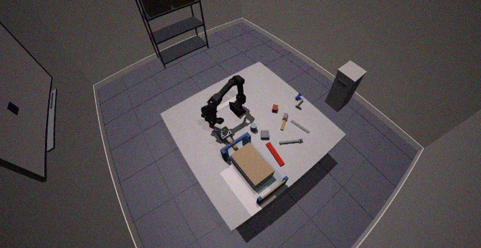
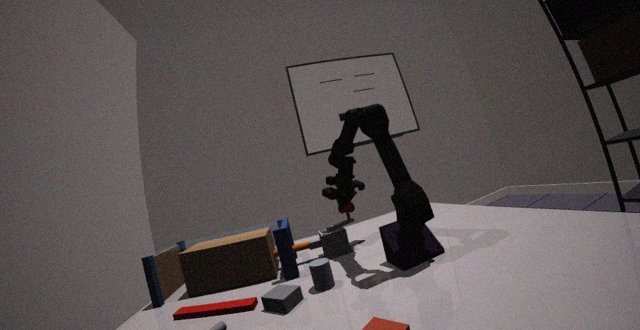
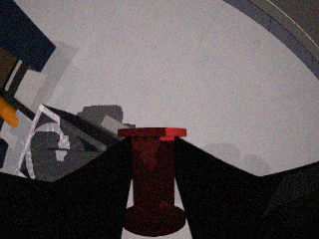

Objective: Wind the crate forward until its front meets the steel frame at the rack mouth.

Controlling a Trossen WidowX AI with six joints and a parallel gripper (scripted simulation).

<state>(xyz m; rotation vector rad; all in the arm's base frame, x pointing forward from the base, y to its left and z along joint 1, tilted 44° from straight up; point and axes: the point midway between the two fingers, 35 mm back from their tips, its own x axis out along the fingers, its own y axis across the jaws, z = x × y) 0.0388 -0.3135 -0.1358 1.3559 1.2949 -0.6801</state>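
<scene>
On the pale counter (image 1: 199, 110) (image 2: 471, 254), the crate (image 1: 253, 163) (image 2: 229, 261) sits flat between the blue frame (image 1: 221, 150) (image 2: 286, 250) and the far posts. The winch (image 1: 223, 133) (image 2: 334, 242) (image 3: 50, 149) stands just outside that frame, joined to the crate by an orange strap (image 1: 233, 144) (image 2: 301, 245) (image 3: 7, 112). My jaws (image 1: 215, 122) (image 2: 346, 202) are closed on the red grip of the winch handle (image 1: 211, 126) (image 2: 346, 208) (image 3: 154, 174). Only the wrist view shows the grip's flanged ends clearly; only the top view shows the hammer (image 1: 284, 122) whole. I can read no brand or label; the whiteboard (image 2: 355, 102) carries short dark lines in the exterior view.
</scene>
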